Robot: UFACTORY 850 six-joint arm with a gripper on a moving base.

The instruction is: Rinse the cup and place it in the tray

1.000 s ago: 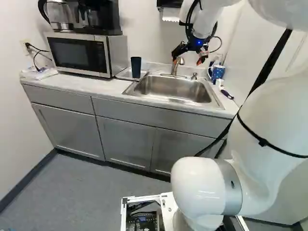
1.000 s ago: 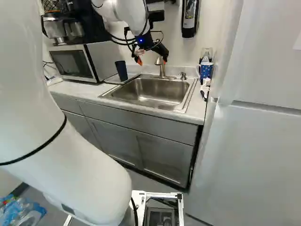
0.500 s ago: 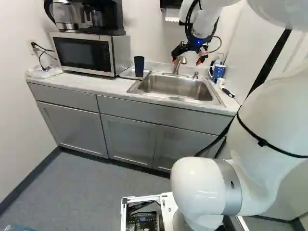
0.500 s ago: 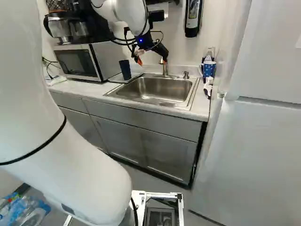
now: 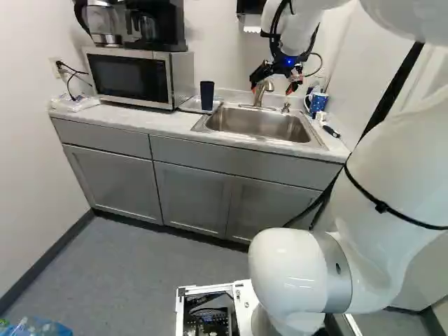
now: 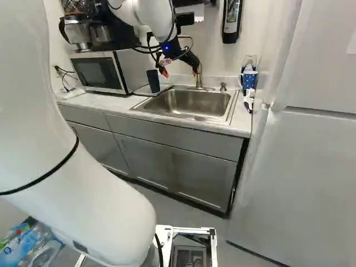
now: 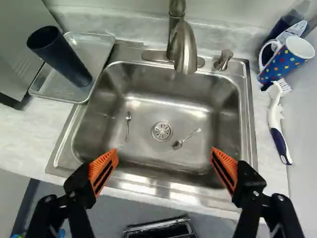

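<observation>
My gripper (image 5: 277, 78) hangs over the sink in the left base view. Seen in the wrist view, the gripper (image 7: 164, 168) stands wide open, nothing between its fingers, above the sink's front edge. A dark blue cup (image 7: 60, 57) stands upright in the clear tray (image 7: 103, 43), left of the sink in the left base view. The steel sink (image 7: 148, 148) holds two small spoons. A polka-dot mug (image 7: 287, 59) stands on the counter on the other side of the sink.
The faucet (image 7: 184, 47) rises behind the sink, with a soap pump (image 7: 224, 59) beside it. A white-and-blue brush (image 7: 277, 121) lies near the mug. A microwave (image 5: 133, 77) borders the tray. A white fridge (image 6: 295, 167) stands at the right base view's right.
The base has moved, turning a little, so the counter, sink and microwave shift to the right in both base views. The arm holds its pose and the gripper stays open.
</observation>
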